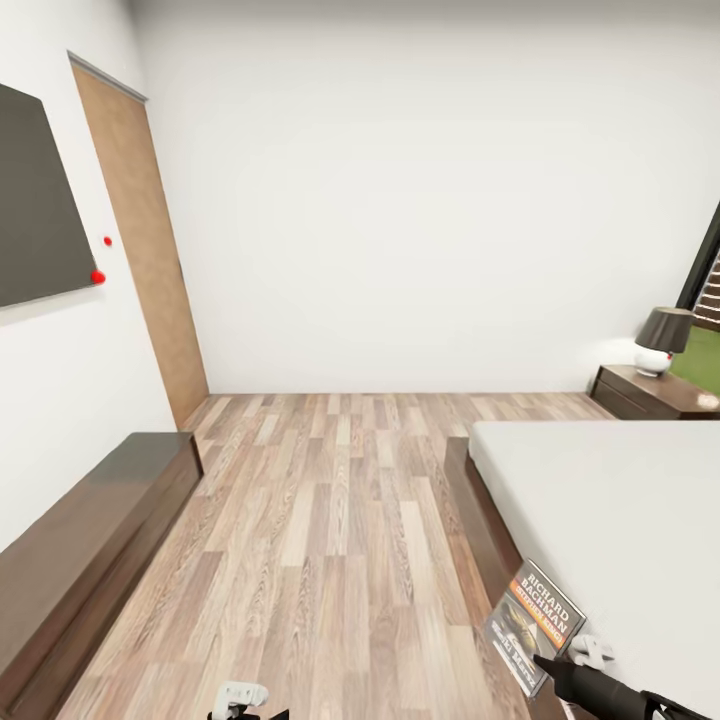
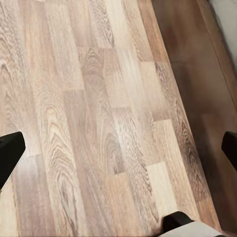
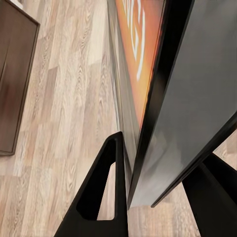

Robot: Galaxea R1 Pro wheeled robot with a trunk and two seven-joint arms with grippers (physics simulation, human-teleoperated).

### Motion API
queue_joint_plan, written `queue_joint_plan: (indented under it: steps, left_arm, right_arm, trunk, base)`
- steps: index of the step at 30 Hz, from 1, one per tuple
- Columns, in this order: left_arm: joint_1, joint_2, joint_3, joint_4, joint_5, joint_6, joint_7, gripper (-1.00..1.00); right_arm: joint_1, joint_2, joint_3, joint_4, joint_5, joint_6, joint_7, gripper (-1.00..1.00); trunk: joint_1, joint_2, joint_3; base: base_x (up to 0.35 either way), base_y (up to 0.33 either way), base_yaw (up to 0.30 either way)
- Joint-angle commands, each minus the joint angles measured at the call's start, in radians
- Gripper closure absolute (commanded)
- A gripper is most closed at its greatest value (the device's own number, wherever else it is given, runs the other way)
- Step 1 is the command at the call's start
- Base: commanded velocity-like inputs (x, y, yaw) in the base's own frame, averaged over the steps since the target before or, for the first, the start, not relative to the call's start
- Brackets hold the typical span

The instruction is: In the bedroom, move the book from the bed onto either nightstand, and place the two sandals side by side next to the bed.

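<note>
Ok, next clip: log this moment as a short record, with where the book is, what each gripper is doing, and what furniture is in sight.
book: lifted and tilted at the bed's near corner, clamped in the right gripper
left gripper: open over bare wood-plank floor, holding nothing
bed: pale grey mattress on a dark wood base, at the head view's right
nightstand: by the far wall beyond the bed, carrying a lamp
other furniture: long low dark cabinet on the left wall

Bright even light, soft shadows, wide-angle bending at edges, close book [image 3: 143, 59] blurred
</note>
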State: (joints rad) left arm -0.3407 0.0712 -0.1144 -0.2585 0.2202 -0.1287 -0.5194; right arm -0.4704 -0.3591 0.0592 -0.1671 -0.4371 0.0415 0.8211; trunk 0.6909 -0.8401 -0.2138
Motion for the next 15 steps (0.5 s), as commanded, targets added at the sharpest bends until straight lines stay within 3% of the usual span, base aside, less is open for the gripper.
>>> queue_joint_plan:
  steps: [1, 15]
  left_arm:
    - [-0.001, 0.001, -0.008, 0.001, 0.008, -0.005, 0.000, -1.00]
    - [-0.001, 0.001, -0.008, 0.001, 0.008, -0.005, 0.000, -1.00]
  right_arm:
    - [-0.001, 0.000, 0.005, 0.000, -0.011, 0.005, 0.003, 1.00]
    - [-0.001, 0.000, 0.005, 0.000, -0.011, 0.005, 0.001, 1.00]
  trunk:
    - [0.001, -0.001, -0.001]
    - [0.001, -0.001, -0.001]
  base:
    - [0.309, 0.000, -0.001]
    - [0.325, 0.000, 0.000]
